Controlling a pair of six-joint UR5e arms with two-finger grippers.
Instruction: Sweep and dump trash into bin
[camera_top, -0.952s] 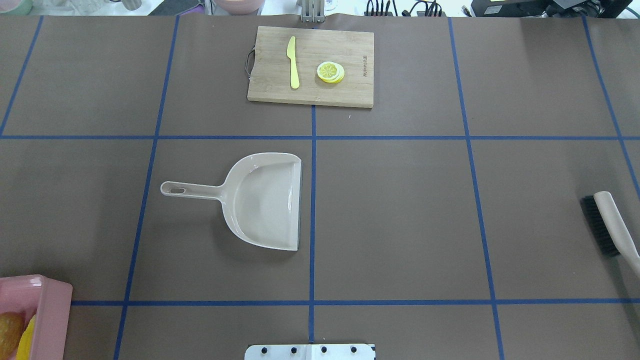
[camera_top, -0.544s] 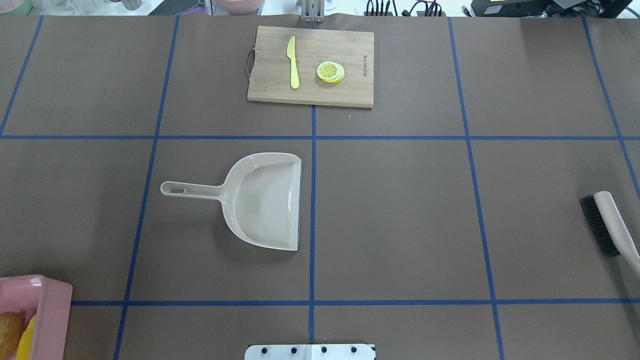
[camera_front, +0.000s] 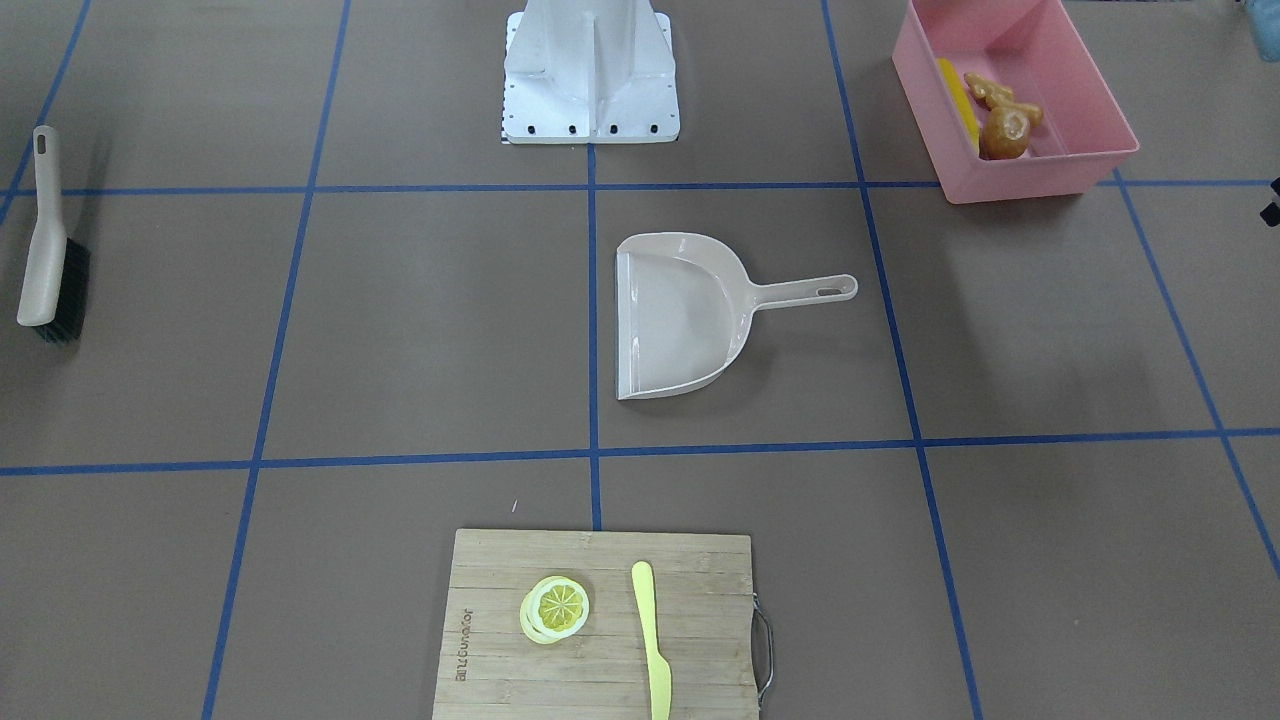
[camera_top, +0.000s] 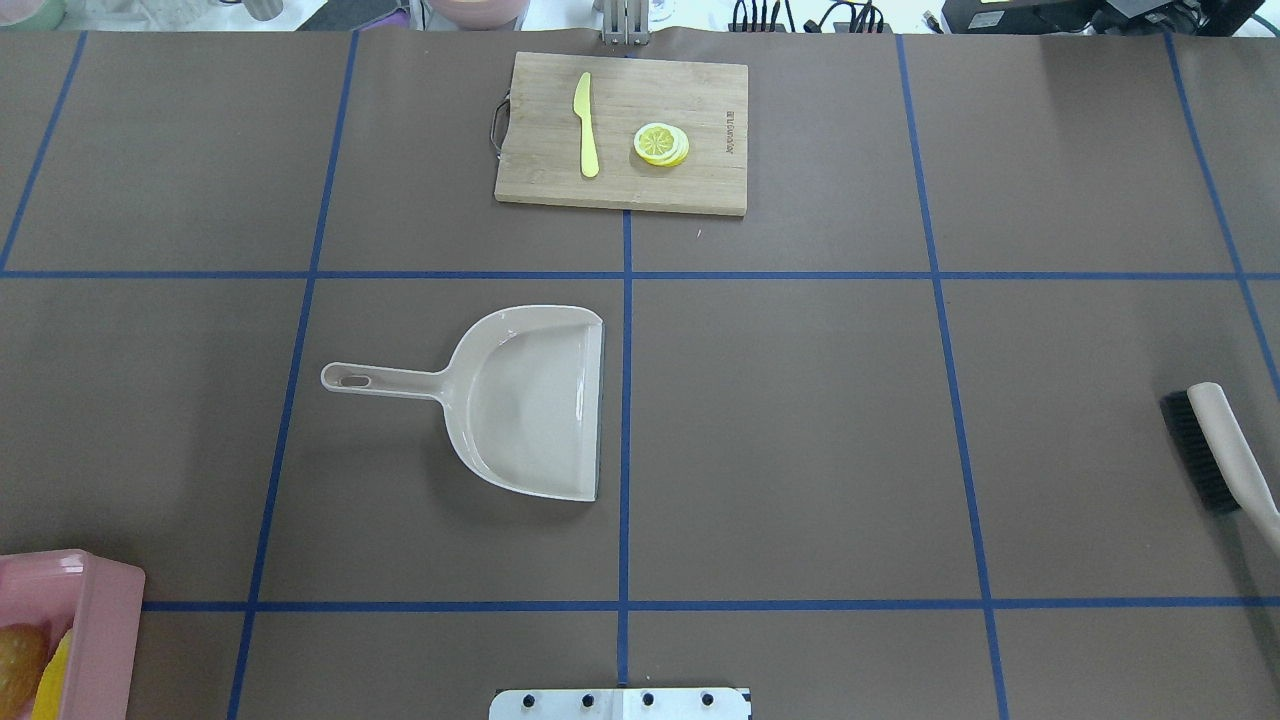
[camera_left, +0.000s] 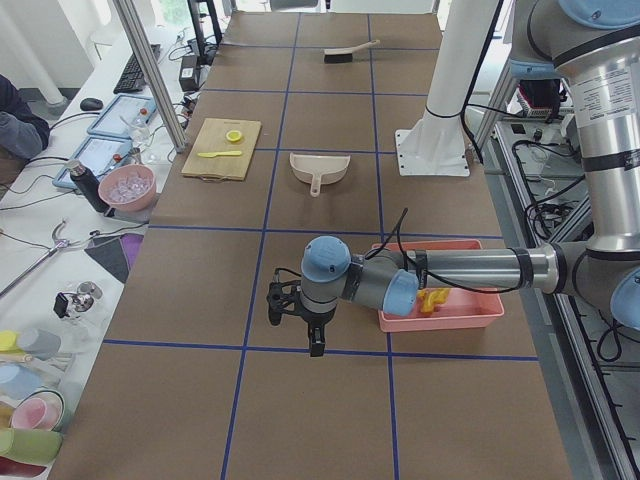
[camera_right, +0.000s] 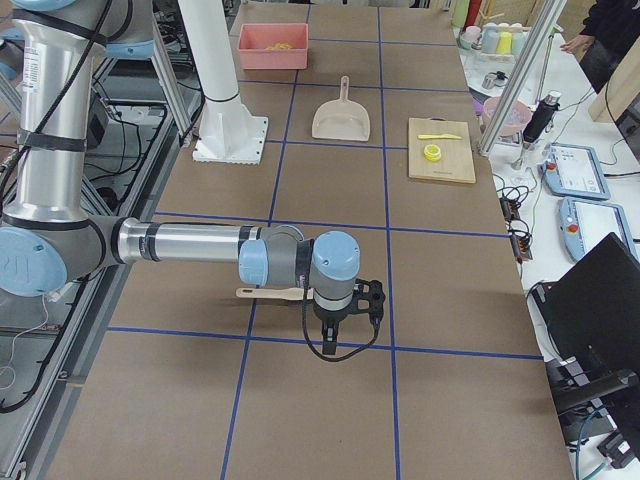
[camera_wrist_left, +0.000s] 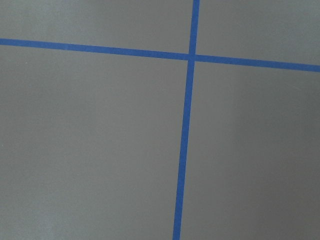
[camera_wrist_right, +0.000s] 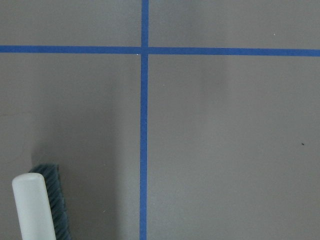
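The pink bin (camera_front: 1040, 168) stands at the table's edge on my left side, and also shows in the overhead view (camera_top: 105, 630). In it lie the yellow corn cob (camera_front: 957, 100), the tan ginger root (camera_front: 1000, 93) and the brown potato (camera_front: 1003, 130). My left gripper (camera_left: 316, 345) hangs over bare table beside the bin and shows only in the exterior left view. My right gripper (camera_right: 330, 345) hangs over bare table and shows only in the exterior right view. Both grippers are open.
The beige dustpan (camera_top: 530, 400) lies empty mid-table, handle toward my left. A beige brush (camera_top: 1225, 445) lies at the right edge, also in the right wrist view (camera_wrist_right: 35, 207). A wooden cutting board (camera_top: 540, 160) at the far side holds a knife (camera_top: 586, 125) and lemon slice (camera_top: 660, 143).
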